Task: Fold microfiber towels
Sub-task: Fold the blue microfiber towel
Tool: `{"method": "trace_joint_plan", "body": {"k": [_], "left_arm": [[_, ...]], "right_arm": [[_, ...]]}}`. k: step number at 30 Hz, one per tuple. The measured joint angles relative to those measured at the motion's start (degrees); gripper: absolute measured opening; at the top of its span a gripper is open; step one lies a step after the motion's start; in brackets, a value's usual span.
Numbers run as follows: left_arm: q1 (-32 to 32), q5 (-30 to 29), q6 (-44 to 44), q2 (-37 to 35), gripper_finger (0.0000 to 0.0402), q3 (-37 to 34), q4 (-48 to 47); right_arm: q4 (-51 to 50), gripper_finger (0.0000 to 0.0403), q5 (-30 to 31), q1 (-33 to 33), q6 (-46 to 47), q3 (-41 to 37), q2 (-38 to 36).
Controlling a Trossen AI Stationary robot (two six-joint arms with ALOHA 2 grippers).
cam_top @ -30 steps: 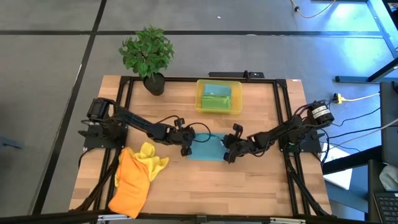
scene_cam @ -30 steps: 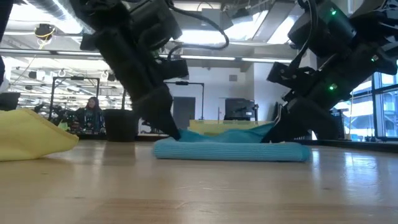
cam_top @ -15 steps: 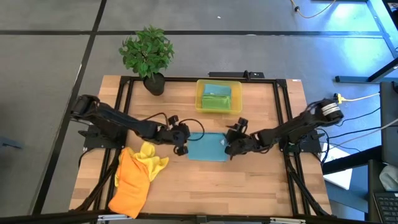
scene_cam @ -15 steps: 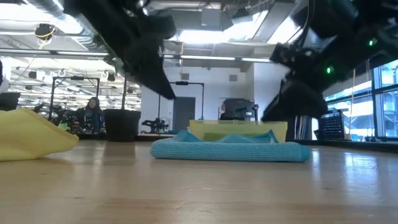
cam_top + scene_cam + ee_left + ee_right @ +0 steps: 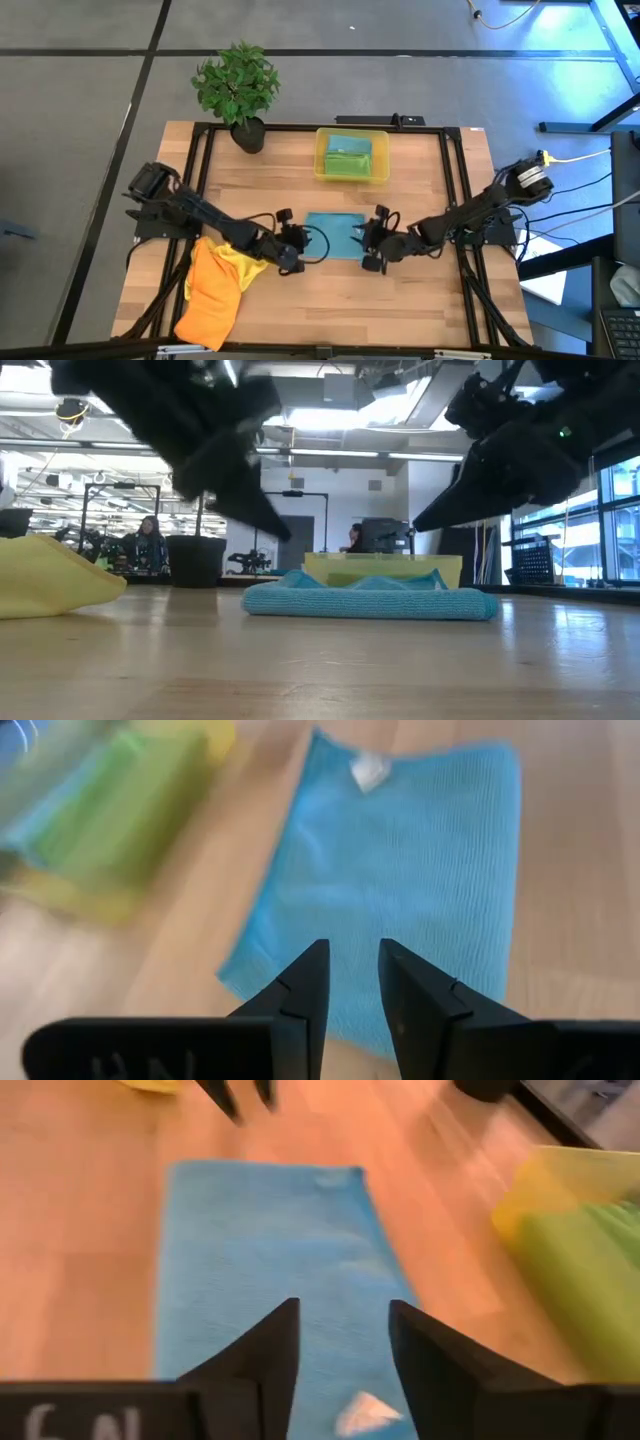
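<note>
**Work surface and towel condition**

Wooden table inside a black frame; potted plant at a far corner; grey floor around it; low view shows a lit hall with a person seated far behind. Teal-blue towel lies folded flat at table centre, white tag up; yellow bin beyond it holds a green towel; orange towel and yellow towel are heaped at the left. Left gripper: fingers narrowly parted, empty, at the towel's edge; right gripper: fingers apart, empty.
</note>
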Motion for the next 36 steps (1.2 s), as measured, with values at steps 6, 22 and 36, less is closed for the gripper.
{"method": "trace_joint_plan", "body": {"k": [6, 22, 36], "left_arm": [[10.61, 13.22, 0.72, 2.21, 0.0042, 0.0, 0.67], [19.01, 19.68, 1.99, 8.41, 0.0003, 0.27, 2.32], [5.65, 9.33, -2.82, -7.25, 0.0003, -0.04, -2.78]], "right_arm": [[5.23, 0.0075, 2.46, -3.09, -6.02, 0.02, 5.15], [7.23, 0.0009, -3.47, -11.43, -0.44, -2.9, 11.75], [4.15, 0.0027, -1.67, -1.03, -3.85, -2.8, -7.07]]}}
